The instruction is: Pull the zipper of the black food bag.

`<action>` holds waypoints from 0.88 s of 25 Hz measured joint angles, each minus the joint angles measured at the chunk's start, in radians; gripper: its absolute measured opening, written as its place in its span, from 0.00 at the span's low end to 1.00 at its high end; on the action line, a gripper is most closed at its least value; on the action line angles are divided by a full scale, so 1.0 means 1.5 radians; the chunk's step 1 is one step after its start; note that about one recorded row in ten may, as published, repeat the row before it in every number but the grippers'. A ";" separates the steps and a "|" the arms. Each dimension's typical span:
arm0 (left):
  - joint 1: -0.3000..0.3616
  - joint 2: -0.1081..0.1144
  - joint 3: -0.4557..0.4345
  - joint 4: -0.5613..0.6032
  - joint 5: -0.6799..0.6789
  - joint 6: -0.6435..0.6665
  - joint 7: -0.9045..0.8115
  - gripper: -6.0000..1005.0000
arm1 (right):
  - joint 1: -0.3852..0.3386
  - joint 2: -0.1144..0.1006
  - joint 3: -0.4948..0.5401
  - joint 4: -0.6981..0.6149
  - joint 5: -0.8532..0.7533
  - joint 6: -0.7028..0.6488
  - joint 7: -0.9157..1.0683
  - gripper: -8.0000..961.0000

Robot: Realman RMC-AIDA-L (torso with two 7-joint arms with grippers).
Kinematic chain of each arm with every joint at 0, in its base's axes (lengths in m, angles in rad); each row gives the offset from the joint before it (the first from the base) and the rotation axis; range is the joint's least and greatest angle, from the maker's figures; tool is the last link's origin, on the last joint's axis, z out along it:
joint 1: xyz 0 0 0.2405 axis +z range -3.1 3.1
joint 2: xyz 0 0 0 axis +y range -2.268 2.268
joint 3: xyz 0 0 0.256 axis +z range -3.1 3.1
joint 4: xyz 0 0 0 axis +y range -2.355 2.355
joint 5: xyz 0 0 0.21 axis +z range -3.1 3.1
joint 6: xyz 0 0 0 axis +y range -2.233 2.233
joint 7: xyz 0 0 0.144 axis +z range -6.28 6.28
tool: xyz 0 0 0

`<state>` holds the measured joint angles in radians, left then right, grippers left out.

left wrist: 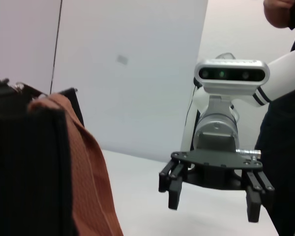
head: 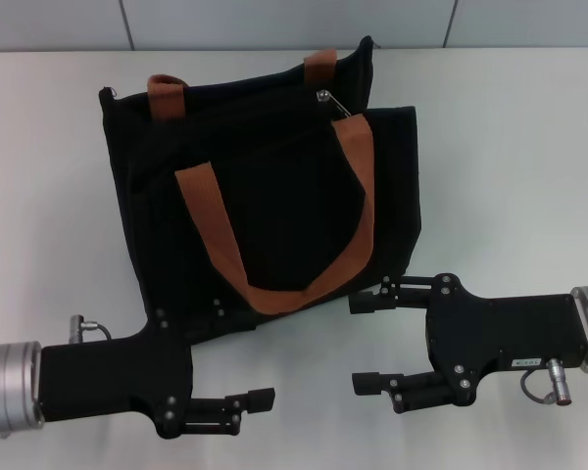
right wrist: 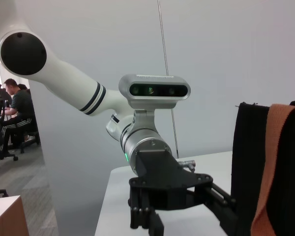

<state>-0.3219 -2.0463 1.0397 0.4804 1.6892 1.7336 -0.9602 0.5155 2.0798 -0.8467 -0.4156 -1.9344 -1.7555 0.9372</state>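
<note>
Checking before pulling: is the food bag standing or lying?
Standing: the black food bag rises upright in both wrist views, zipper at its top.

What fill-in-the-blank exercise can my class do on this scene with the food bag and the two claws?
1. The black food bag has two handles coloured ____.
2. The zipper sits at the bag's ____ edge.
3. The right claw has its fingers ____.
4. In the head view, one finger of the left claw is in front of the ____.

Missing words: rust-brown; top; open; bag
</note>
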 joint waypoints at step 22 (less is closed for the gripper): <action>-0.002 -0.006 -0.007 0.000 0.025 -0.011 -0.006 0.83 | 0.000 -0.001 0.000 0.000 0.000 -0.005 0.000 0.82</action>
